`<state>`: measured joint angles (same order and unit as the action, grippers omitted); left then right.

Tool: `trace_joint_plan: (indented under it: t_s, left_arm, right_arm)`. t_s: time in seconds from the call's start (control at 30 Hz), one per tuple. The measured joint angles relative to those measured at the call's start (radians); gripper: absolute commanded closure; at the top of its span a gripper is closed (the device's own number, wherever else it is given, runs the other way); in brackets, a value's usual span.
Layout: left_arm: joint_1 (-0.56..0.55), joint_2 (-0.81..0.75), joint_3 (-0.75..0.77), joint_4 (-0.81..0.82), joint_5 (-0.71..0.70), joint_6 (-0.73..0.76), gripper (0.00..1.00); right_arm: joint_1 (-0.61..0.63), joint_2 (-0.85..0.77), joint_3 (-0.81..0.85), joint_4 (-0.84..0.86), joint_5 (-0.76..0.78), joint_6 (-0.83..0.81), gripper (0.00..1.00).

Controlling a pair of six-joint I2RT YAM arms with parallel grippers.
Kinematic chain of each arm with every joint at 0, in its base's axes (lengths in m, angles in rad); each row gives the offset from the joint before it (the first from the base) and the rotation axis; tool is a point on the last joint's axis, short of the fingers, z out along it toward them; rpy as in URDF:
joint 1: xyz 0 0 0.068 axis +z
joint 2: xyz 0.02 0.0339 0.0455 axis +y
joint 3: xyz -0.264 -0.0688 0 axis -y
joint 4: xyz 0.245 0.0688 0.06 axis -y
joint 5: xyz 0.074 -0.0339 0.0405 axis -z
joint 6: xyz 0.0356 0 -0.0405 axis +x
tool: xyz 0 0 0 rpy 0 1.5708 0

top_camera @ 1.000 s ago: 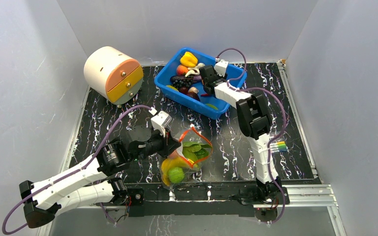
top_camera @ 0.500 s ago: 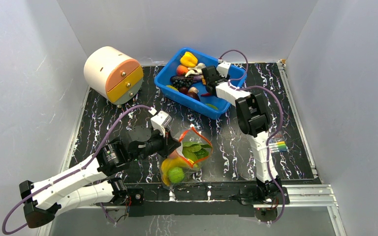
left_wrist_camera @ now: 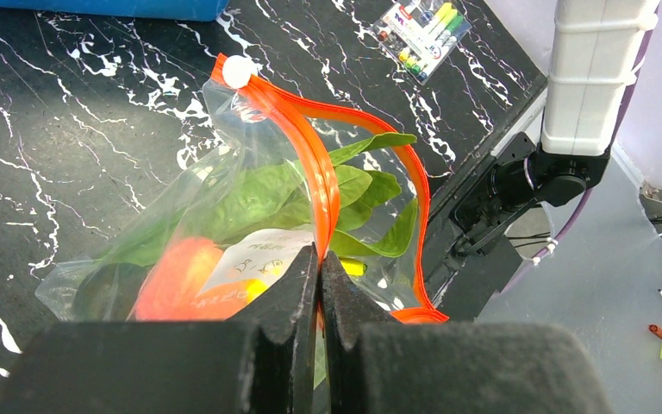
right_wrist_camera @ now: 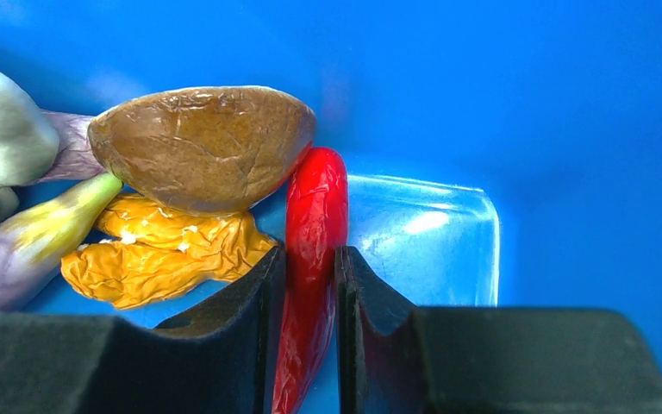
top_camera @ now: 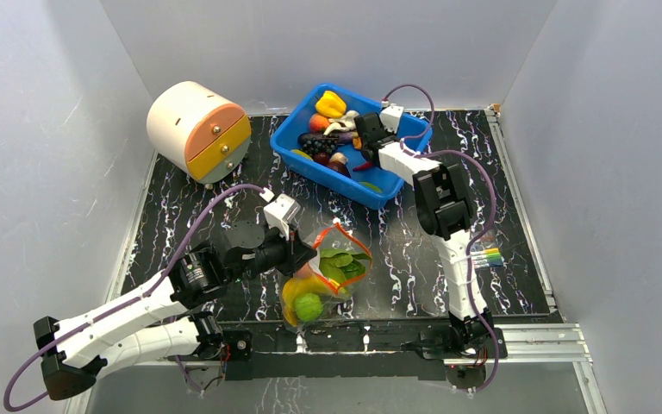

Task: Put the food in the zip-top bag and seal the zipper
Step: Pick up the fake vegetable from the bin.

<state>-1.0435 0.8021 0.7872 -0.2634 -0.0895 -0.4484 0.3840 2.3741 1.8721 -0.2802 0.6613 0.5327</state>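
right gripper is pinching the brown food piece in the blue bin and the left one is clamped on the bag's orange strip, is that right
Not quite. The right gripper pinches the red chili, not the brown piece beside it, as the right wrist view shows. The rest holds: it is in the blue bin, and the left gripper is clamped on the bag's orange strip.

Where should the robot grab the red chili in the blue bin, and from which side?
Grip the red chili across its slim middle, coming down from above. It lies flat and long in the blue bin, and a brown piece crowds its far end, so the middle is probably the freest part. The right gripper pinches it there.
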Motion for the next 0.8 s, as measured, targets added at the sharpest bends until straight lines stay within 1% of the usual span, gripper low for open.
trace_joint_plan:
  t_s: [0.2, 0.4, 0.63, 0.8]
  left_arm:
    - [0.0, 0.0, 0.003, -0.007, -0.002, -0.004, 1.0]
    - [0.0, 0.0, 0.008, -0.023, -0.019, -0.01, 1.0]
    - [0.0, 0.019, 0.035, -0.037, -0.034, -0.023, 1.0]
    - [0.0, 0.03, 0.04, -0.037, -0.037, -0.036, 1.0]
  right_arm:
    - [0.0, -0.013, -0.016, 0.026, -0.033, -0.039, 0.85]
    - [-0.001, -0.076, -0.045, 0.027, -0.061, -0.068, 0.86]
    - [-0.001, -0.243, -0.123, 0.057, -0.114, -0.103, 0.86]
    - [0.0, -0.399, -0.227, 0.083, -0.17, -0.118, 0.86]
